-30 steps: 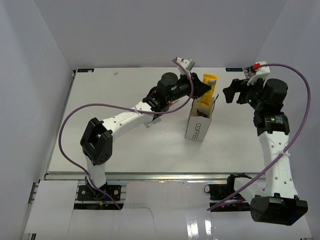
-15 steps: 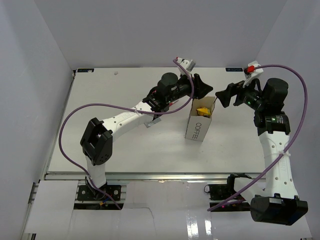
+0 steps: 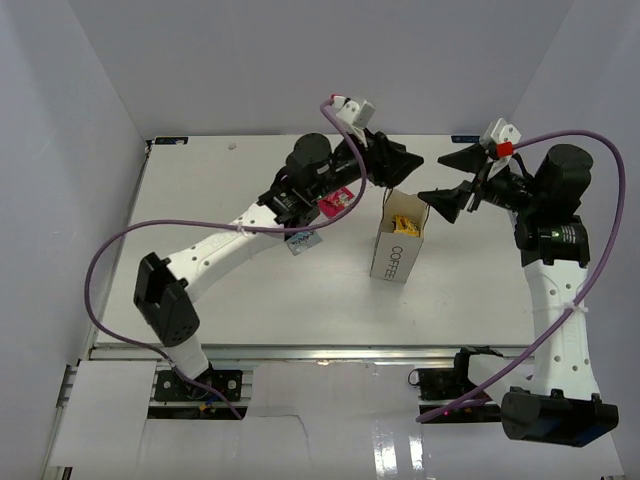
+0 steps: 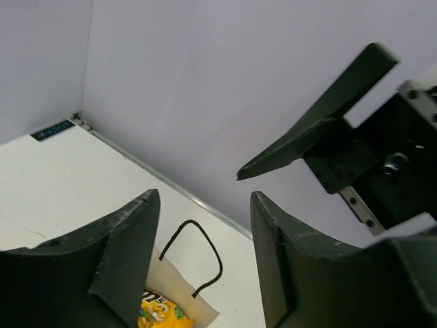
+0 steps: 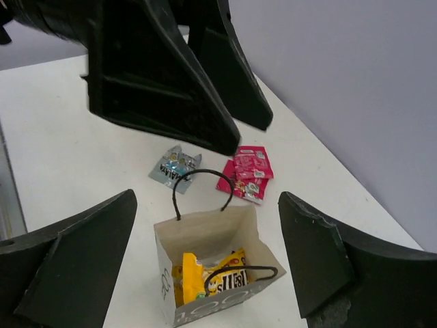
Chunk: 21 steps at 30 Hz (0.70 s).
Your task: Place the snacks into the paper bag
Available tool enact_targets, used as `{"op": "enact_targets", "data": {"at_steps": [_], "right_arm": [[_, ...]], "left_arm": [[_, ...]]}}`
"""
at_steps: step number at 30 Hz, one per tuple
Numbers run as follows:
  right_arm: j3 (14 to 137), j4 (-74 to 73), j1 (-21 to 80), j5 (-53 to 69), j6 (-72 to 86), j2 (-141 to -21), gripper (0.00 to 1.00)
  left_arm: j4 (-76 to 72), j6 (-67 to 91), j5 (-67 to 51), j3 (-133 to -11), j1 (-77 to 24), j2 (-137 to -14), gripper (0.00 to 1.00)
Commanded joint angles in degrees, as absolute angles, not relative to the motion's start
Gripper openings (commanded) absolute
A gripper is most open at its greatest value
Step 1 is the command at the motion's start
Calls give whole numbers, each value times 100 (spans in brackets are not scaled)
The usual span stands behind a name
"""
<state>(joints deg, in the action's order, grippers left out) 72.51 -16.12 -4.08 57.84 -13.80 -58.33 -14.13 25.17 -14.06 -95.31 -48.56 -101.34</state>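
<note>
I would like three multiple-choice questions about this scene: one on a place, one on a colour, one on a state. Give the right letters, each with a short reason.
1. Where do the red-pink packets lie?
A. on a shelf
B. on the table, outside the paper bag
C. on a plate

2. What colour are the snacks visible inside the paper bag?
A. yellow
B. green
C. blue

3. How is the left hand?
A. shut on a packet
B. open and empty
C. shut and empty

Answers:
1 B, they lie flat on the table beyond the bag.
2 A, yellow wrappers show through its open top.
3 B, its fingers stand apart with nothing between them.
</note>
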Motion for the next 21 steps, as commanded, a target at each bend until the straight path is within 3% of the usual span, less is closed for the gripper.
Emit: {"op": "enact_targets", "data": {"at_steps": [1,6,8,15,18,20,21], "right_arm": [[7619,-1213,-369,6688,-1521,-5994,90],[8155,-1685,25,6426,-1878,-6591,91],[8673,-2555,981,5637,-2344,-7003,91],[9393,-3144,3180,2982,-2628,-8391,94],[10157,-3637,3971,1621,-2199,-9568,94],[10458,-3770,4411,522,-1708,-10421,91],[10546,-3675,4508,49,-1575,-10633,90]], "left_arm": [[-1355,2075,-979,-9125,-4895,-8836,67],[-582,1609,569,-7475,-4817,-6963,77],[208,1600,1237,-7138,-4790,-6278,79],[2047,2652,2277,-5846,-4755,-4189,79],[2284,3144,2101,-5135,-4755,-3160,84],[2425,3391,2083,-4756,-4755,-2770,98],[2661,3662,2153,-4685,-4755,-2516,98]]}}
